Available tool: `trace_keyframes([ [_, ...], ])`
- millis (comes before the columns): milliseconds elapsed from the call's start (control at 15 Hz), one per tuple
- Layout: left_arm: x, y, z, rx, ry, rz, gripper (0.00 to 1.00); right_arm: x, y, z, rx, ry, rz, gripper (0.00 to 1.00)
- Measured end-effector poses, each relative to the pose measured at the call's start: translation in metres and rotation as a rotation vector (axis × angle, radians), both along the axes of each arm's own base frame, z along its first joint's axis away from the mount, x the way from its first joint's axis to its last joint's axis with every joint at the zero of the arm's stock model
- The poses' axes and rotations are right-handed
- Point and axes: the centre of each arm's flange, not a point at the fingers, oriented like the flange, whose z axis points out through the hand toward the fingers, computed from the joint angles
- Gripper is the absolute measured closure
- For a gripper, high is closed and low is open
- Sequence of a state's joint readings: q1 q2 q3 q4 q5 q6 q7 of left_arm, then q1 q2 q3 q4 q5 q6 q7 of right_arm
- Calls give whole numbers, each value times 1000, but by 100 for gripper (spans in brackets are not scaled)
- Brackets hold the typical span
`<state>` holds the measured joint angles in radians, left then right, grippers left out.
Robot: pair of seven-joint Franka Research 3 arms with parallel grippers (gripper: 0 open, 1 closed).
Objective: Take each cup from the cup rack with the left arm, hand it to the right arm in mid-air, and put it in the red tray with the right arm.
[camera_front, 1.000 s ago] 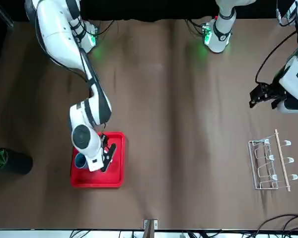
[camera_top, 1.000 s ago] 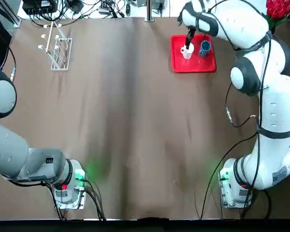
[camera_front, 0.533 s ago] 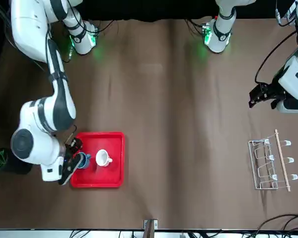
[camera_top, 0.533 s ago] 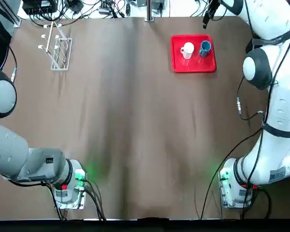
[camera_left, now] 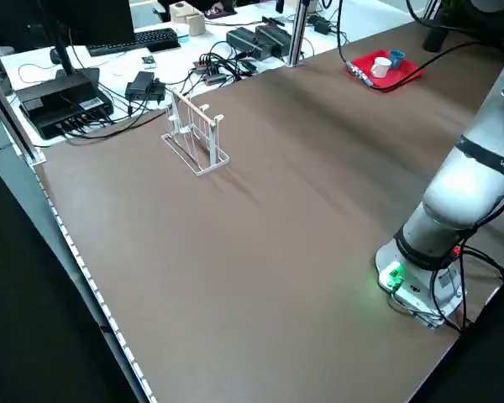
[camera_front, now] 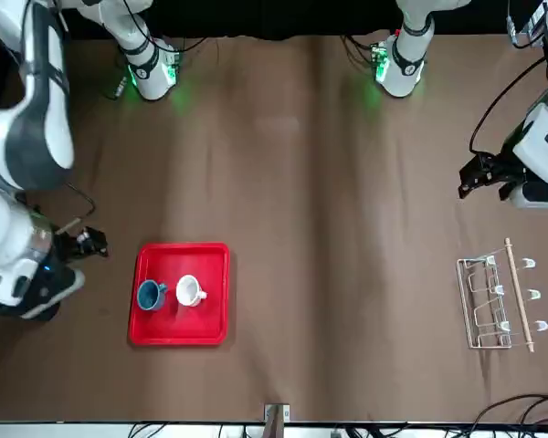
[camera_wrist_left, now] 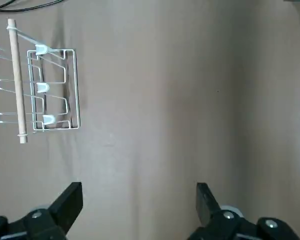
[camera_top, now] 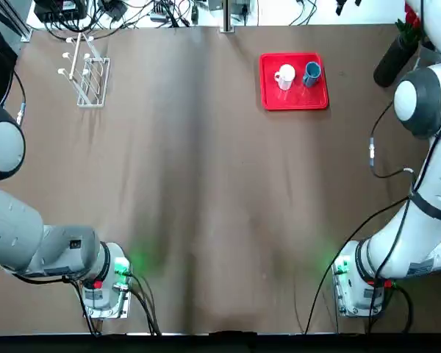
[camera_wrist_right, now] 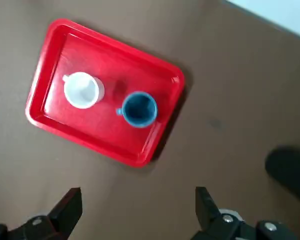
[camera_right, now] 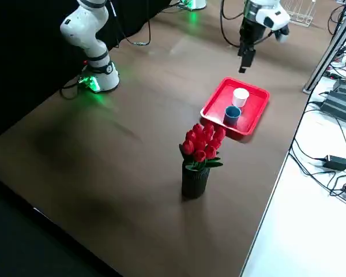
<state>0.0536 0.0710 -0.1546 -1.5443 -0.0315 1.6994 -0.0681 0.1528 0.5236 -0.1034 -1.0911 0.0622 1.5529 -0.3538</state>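
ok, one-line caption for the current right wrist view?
Right gripper, open, over the table; beyond it, white mug and blue mug stand in the red tray.

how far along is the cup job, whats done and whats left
Looks finished: the white cup and blue cup both stand in the red tray, and no cup hangs on the rack. Nothing is in hand: the right hand and left hand are both open and empty. No cup appears left to move.

Red flowers (camera_right: 202, 143) in blk vase (camera_right: 195, 182), monitor (camera_left: 84, 21), kybd (camera_left: 140, 42), cables (camera_left: 122, 117).
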Motion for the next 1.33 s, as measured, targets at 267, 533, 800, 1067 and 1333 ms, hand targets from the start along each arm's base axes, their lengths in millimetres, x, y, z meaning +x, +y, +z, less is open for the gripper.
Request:
trace_keyframes([
  [267, 1, 5, 1, 0, -2, 10, 0, -21, -37, 45, -28, -9, -122, 0],
  [533, 1, 20, 5, 34, -1, 17, 0, -44, -59, 84, -29, -31, -219, 0],
  [800, -1, 16, 7, 56, 4, -31, 0, -74, -68, 98, -15, -18, -307, 0],
  [1067, -1, 14, 7, 56, 4, -34, 0, -87, -76, 101, -9, -9, -357, 0],
  [1333, -1, 15, 7, 56, 4, -32, 0, -85, -74, 100, -8, -23, -399, 0],
])
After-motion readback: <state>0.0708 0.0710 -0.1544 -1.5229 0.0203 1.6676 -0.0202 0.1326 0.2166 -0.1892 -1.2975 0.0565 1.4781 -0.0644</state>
